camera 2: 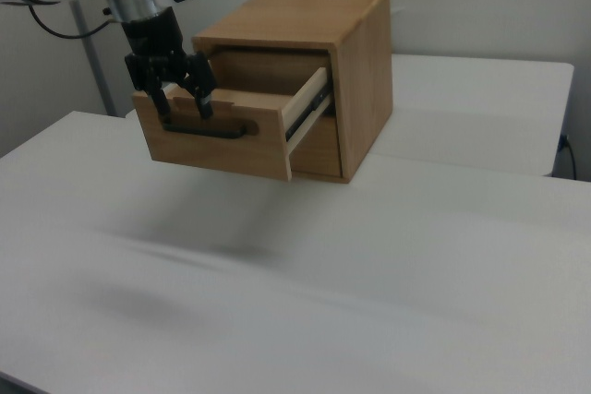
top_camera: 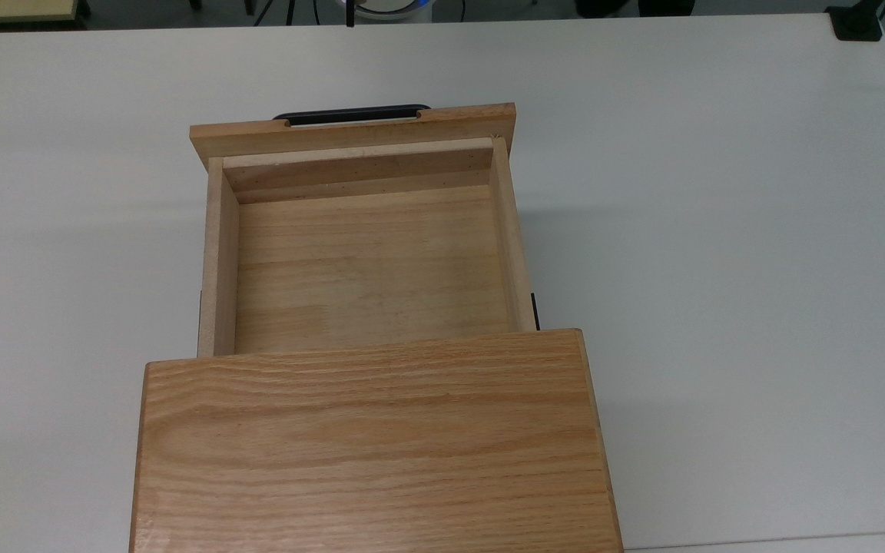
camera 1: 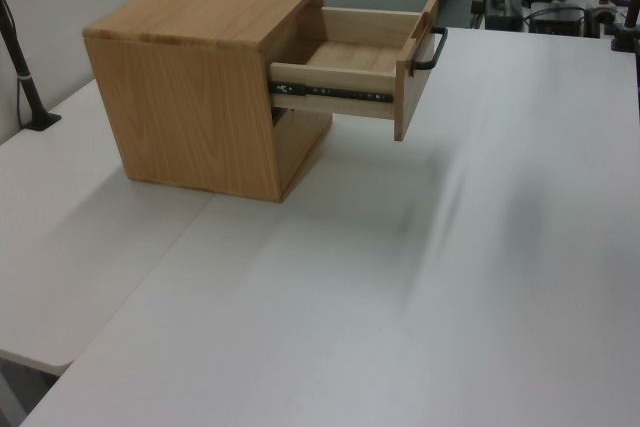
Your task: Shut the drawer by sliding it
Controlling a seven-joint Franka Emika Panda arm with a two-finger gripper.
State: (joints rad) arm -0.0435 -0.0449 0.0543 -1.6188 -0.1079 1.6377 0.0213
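The drawer is a shallow light-wood tray, pulled well out of the oak-grain cabinet and empty inside. Its wider front panel carries a thin black bar handle. In the left view, the drawer juts to the right from the cabinet, with its slide rail showing and its handle at the far end. In the right view, my gripper hangs open in front of the panel, just above the handle, with nothing between its fingers.
The cabinet stands on a wide white table with open surface on every side. A black pole with a clamp base stands at the left view's left edge. A black object sits at the far right corner in the top view.
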